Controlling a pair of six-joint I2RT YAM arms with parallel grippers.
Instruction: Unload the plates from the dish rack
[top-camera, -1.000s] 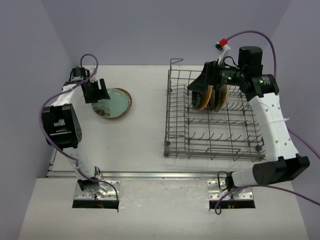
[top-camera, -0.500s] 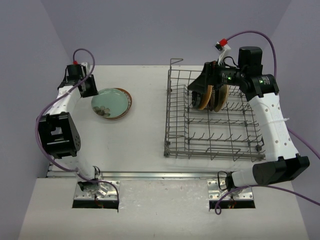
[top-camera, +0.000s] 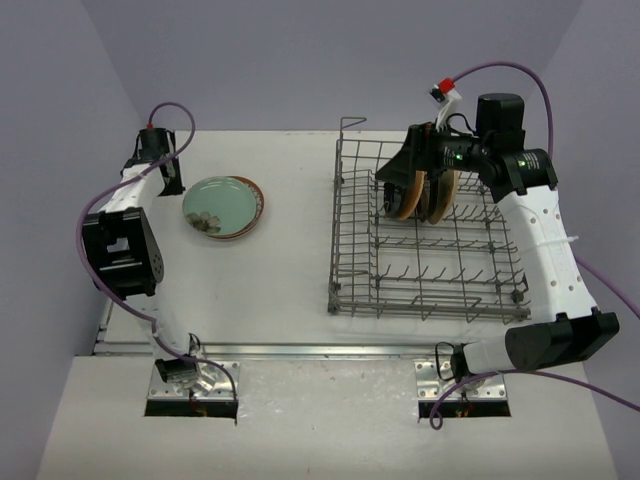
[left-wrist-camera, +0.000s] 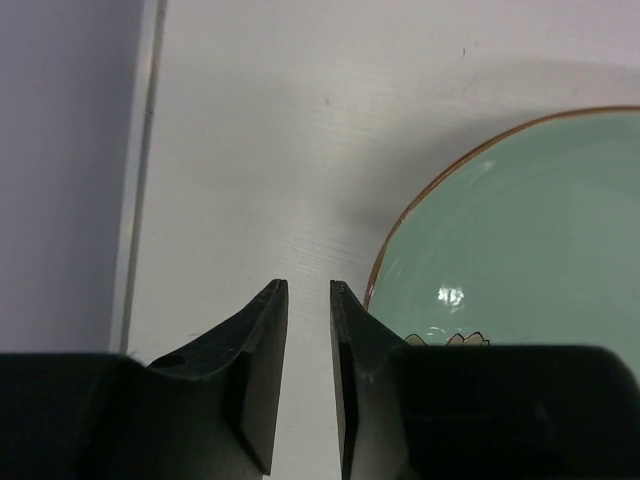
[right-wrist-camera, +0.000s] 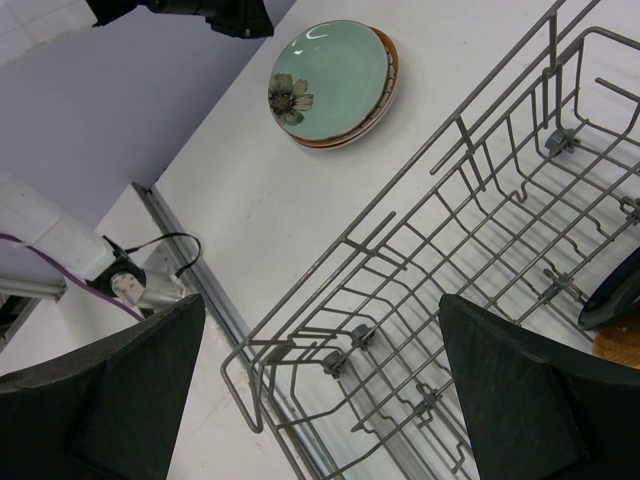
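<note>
Two plates are stacked flat on the table, a pale green plate (top-camera: 222, 204) (left-wrist-camera: 520, 230) (right-wrist-camera: 330, 72) on an orange-rimmed one. My left gripper (top-camera: 167, 178) (left-wrist-camera: 308, 288) hovers just left of that stack, its jaws a narrow gap apart with only bare table between them. The grey wire dish rack (top-camera: 420, 310) (right-wrist-camera: 348, 240) holds several upright plates (top-camera: 422, 196) at its back, a black one nearest the left. My right gripper (top-camera: 408, 178) (right-wrist-camera: 320, 400) hangs wide open above these plates and holds nothing. A black plate's edge (right-wrist-camera: 614, 296) shows in the right wrist view.
A raised wire loop (top-camera: 352, 124) stands at the rack's back-left corner. The left wall runs close beside my left gripper. A metal rail (top-camera: 300, 350) marks the table's near edge, with both arm bases below it.
My left gripper has pulled back to the left, off the plate stack, and its jaws have narrowed. The right arm has not moved.
</note>
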